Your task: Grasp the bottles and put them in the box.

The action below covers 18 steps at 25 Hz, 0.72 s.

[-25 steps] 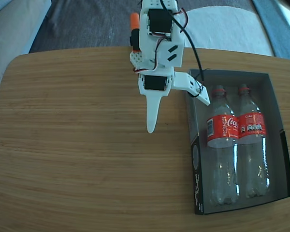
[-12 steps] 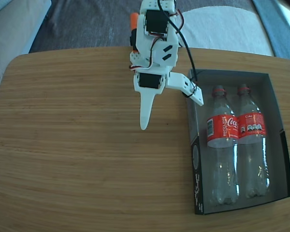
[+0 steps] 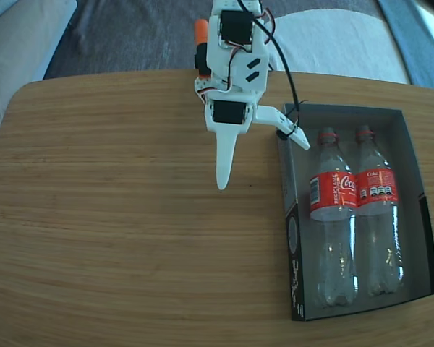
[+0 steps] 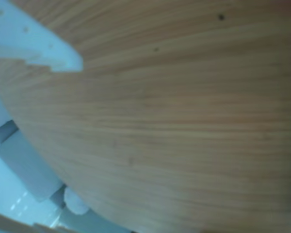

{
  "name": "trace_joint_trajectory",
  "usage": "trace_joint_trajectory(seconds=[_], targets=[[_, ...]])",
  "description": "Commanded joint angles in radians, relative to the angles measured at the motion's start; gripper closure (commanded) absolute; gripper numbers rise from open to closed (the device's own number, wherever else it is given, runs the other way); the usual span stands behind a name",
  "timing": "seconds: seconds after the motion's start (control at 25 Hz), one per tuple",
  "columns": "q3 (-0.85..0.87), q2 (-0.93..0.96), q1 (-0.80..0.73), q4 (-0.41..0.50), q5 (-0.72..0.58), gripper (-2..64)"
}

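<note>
The bottles, one (image 3: 334,217) on the left and one (image 3: 380,213) on the right in the fixed view, are lying side by side inside the box (image 3: 415,155), necks pointing toward the far wall and red labels facing up, their sides touching along the labels. They are filling about two thirds of the tray's width and are sitting straight, though the black walls are leaving them some room to roll. The box is resting on the wooden table (image 3: 116,231) at its right side in that view. The gripper (image 3: 260,163) is hanging above bare wood just beside the box's left wall, its jaws spread wide and holding nothing, the long fixed finger pointing down at the table and the shorter moving finger angling out over the box's far-left corner, close to the left bottle's neck. The wrist view is showing mostly blurred wood grain (image 4: 184,121) and a white piece of the gripper at the edge, which fits an empty hand above the tabletop. Judging from this layout, both bottles are already in place and the task is looking finished, with the wide opening suggesting a release rather than an approach.
</note>
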Motion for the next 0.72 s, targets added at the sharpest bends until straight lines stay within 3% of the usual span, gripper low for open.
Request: trace_joint_trajectory(seconds=[0.0, 0.52, 0.6, 0.68], targets=[[-0.006, 0.058, 0.003, 0.023, -0.002, 19.0], [0.026, 0.212, 0.005, 0.098, 0.002, 19.6], [0.026, 0.221, 0.005, 0.112, 0.002, 26.3], [0.029, 0.236, 0.005, 0.117, 0.000, 38.3]])
